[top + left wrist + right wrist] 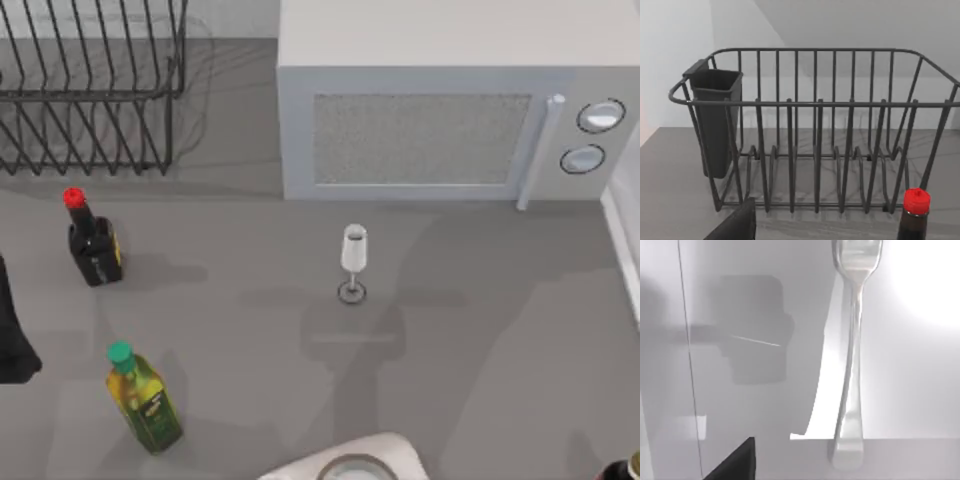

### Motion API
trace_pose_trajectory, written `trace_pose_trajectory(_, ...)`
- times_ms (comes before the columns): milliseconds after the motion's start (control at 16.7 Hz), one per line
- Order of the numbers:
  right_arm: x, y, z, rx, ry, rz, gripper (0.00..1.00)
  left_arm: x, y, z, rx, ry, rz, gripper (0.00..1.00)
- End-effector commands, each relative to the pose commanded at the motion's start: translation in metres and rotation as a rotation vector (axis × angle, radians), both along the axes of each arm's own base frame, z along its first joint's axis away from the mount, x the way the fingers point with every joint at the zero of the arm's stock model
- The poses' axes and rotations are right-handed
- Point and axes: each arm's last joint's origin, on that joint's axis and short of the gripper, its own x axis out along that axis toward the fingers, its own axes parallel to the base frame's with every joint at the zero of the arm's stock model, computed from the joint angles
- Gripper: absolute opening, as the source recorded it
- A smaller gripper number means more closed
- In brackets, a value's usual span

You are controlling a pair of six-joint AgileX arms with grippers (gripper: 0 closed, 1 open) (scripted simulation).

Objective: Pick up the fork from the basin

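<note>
In the right wrist view the fork is close up. It is slim, silvery metal with a long straight handle, and it lies against the pale inner surface of the basin. A dark part of my right gripper sits off to the side of the fork's handle end and does not touch it. In the top view my own body shows as a white shape at the table's front edge, near the middle. My left arm is parked at the table's left edge, and its gripper faces the dish rack.
A black wire dish rack stands at the back left and a microwave at the back right. A clear wine glass stands mid-table. A red-capped dark bottle and a green-capped oil bottle stand on the left. Another bottle is at the front right corner.
</note>
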Motion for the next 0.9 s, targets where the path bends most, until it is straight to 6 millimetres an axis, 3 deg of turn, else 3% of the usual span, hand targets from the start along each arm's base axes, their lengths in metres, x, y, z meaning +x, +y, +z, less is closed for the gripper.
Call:
trace_pose_trajectory(180,0.010,-0.007,-0.018,0.016,0.061,0.000,1.00,0.000,0.000,0.000,0.000,0.000,0.000,1.00)
trace_pose_trajectory(600,0.012,-0.006,-0.027,0.017,0.069,0.004,1.00,0.000,0.000,0.000,0.000,0.000,0.000,1.00)
trace_pose_trajectory(720,0.014,-0.006,-0.047,0.018,0.072,0.003,1.00,0.000,0.000,0.000,0.000,0.000,0.000,1.00)
trace_pose_trajectory(900,0.018,-0.008,-0.094,0.015,0.060,0.002,1.00,0.000,0.000,0.000,0.000,0.000,0.000,1.00)
